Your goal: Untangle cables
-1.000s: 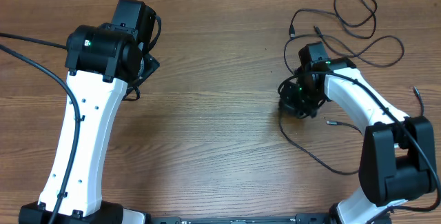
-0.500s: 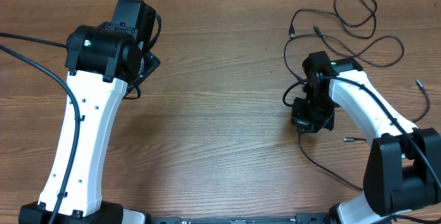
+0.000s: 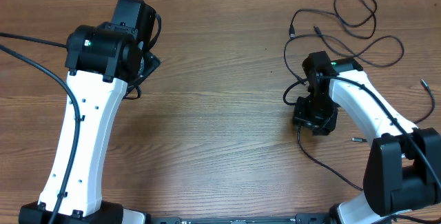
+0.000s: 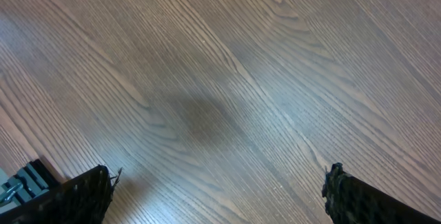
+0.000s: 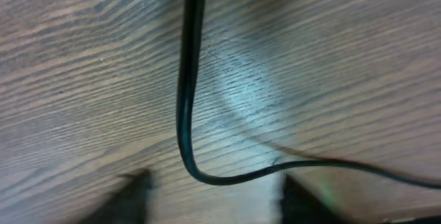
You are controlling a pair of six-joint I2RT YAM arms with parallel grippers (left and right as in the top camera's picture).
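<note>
Several thin black cables lie in loose loops at the table's far right. One cable trails from under my right gripper toward the near edge, and a small plug lies just right of it. In the right wrist view that cable runs down the wood and bends right just ahead of my right gripper. Its blurred fingers stand apart on either side, holding nothing. My left gripper hangs wide open over bare wood at the far left, away from every cable.
The left arm stretches up the table's left side, with its own thick black lead beside it. The right arm reaches in from the near right corner. Another plug end lies close to the right edge.
My right gripper shifted a little right and toward the near edge, dragging a cable along. It has now opened and let the cable go. The left arm has not moved.
</note>
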